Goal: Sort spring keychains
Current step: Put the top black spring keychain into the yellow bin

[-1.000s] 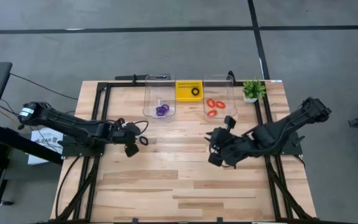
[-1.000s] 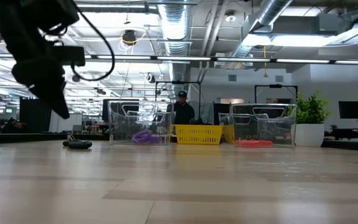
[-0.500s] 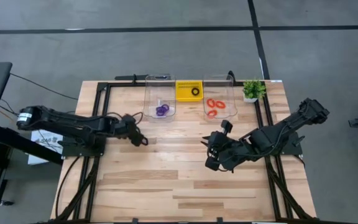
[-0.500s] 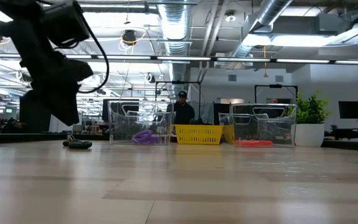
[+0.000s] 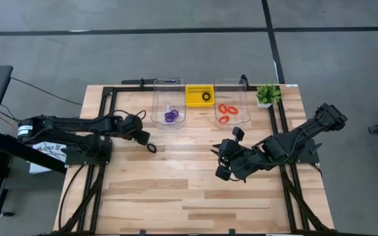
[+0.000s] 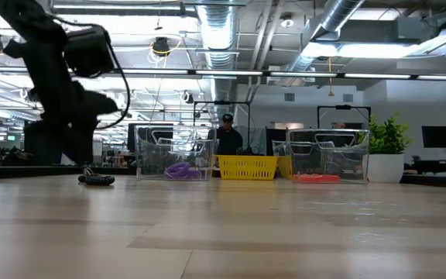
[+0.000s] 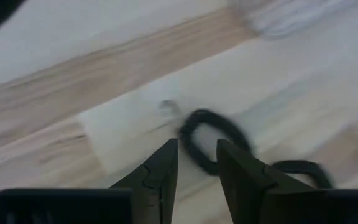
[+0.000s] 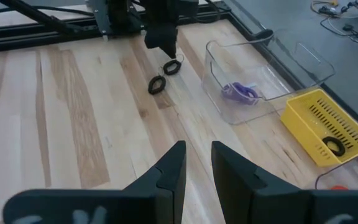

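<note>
Spring keychains: two black ones lie loose on the counter. Left claw, partly open and empty, hovers over them; it must descend and close on one.

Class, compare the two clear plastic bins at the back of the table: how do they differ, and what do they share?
Position: the left clear bin stands on the left of the yellow basket, the right clear bin on its right, next to the small plant.
Contents: the left bin holds purple keychains; the right bin holds orange-red keychains.
Shared: both are transparent, open-topped and upright, in one row along the table's back edge.
</note>
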You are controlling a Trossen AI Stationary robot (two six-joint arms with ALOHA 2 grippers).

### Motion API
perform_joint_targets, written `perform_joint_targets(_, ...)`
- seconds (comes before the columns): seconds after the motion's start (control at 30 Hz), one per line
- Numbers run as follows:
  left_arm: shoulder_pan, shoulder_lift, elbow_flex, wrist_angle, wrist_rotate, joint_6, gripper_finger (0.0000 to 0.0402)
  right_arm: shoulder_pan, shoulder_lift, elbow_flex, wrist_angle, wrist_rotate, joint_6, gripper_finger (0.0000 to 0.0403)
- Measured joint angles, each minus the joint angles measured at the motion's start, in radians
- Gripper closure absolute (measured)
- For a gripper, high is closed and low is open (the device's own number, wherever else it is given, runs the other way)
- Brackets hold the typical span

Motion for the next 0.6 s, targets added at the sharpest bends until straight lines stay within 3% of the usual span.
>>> perform_joint_targets(0.27, 0.049, -0.002, -0.093, 0.031, 0.072, -0.043, 0.0293, 0.000, 0.000, 0.000, 0.000, 0.000, 0.000, 0.0335)
perform_joint_targets(0.6, 0.048, -0.012, -0.090, 0.141, 0.116, -0.077, 0.0293, -0.002, 0.000, 0.000, 0.000, 0.000, 0.001, 0.0335)
